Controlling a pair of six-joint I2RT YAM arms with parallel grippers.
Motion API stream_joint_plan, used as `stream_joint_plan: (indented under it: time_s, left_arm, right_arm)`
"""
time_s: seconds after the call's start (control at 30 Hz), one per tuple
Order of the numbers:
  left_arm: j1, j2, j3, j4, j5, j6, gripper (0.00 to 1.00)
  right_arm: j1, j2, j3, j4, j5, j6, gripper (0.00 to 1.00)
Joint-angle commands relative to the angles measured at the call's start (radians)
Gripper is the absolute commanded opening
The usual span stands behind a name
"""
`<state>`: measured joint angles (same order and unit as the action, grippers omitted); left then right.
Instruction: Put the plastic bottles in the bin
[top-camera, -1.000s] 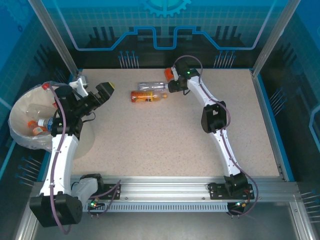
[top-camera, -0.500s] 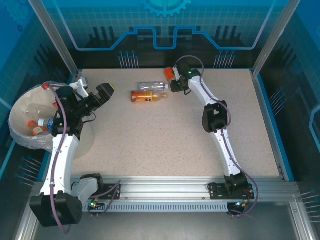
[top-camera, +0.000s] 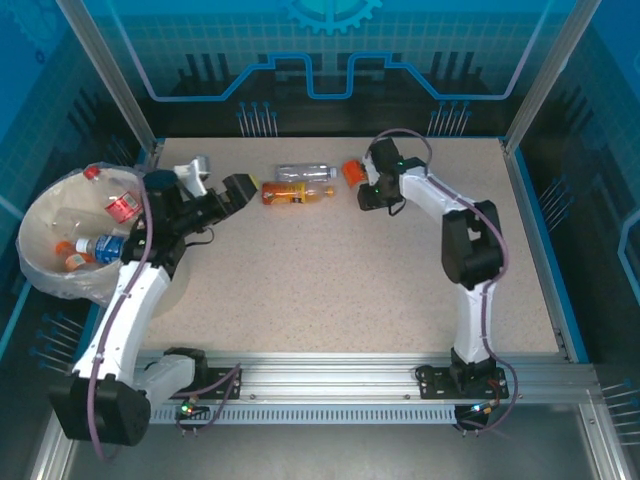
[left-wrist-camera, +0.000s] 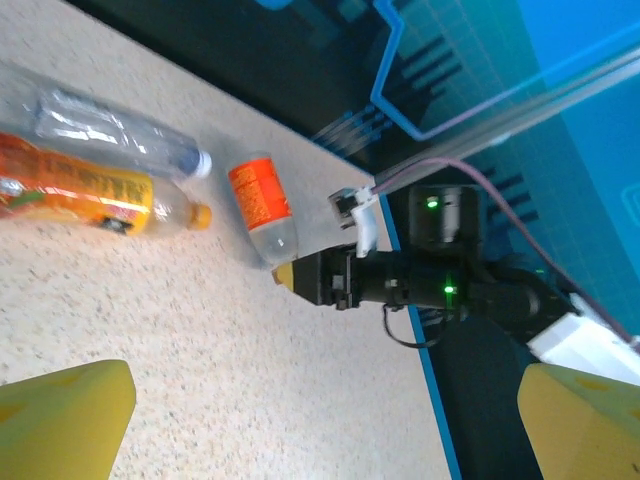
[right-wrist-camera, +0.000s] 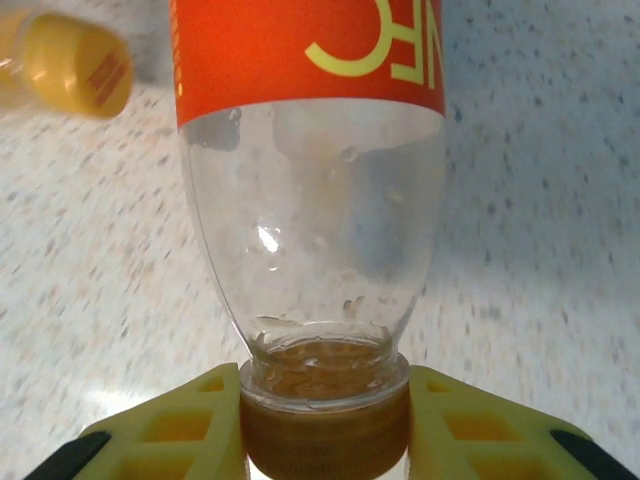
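My right gripper (right-wrist-camera: 325, 430) is shut on the brown cap of an orange-labelled clear bottle (right-wrist-camera: 310, 180), which lies at the back of the table (top-camera: 352, 170). Left of it lie a clear bottle (top-camera: 305, 172) and an orange drink bottle (top-camera: 297, 192). Just left of those two, my left gripper (top-camera: 222, 185) stands wide open with nothing between its yellow fingertips (left-wrist-camera: 60, 410). Its view takes in the clear bottle (left-wrist-camera: 110, 130), the orange drink bottle (left-wrist-camera: 80, 190), the held bottle (left-wrist-camera: 262, 205) and the right gripper (left-wrist-camera: 290, 272). The cream bin (top-camera: 40, 255) at the far left holds several bottles.
The bin hangs over the table's left edge, beside the left arm's forearm. A blue rim (top-camera: 535, 230) borders the table on the right, with metal frame posts at the back corners. The orange drink bottle's yellow cap (right-wrist-camera: 75, 62) lies near the held bottle.
My right gripper finished shutting on the cap and shifted the bottle right and nearer. The left arm swung right from the bin toward the two lying bottles, still open.
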<state>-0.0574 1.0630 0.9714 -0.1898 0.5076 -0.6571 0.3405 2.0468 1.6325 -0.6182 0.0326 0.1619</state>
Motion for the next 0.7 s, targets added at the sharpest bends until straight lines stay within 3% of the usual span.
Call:
stream_joint_plan:
  time_s: [0.0,0.13,0.27,0.67]
  left_arm:
    - [-0.081,0.045,-0.022,0.022,-0.071,-0.042,0.99]
    - [-0.184,0.121,-0.072,0.098,-0.116,-0.106,0.99]
    - [-0.245,0.218,-0.114,0.236,-0.091,-0.170,0.99]
    - [-0.313,0.520,-0.168,0.863,0.025,-0.364,0.99]
  right_arm:
    - [0.023,-0.143,-0.149,0.091,-0.032,0.038,0.36]
    - [0.043,-0.305,-0.369,0.171,-0.091,0.073,0.36]
    - [0.065,-0.445,-0.513,0.263,-0.200,0.113,0.36]
    - [0.146,-0.646,-0.657,0.382,-0.459,0.187,0.37]
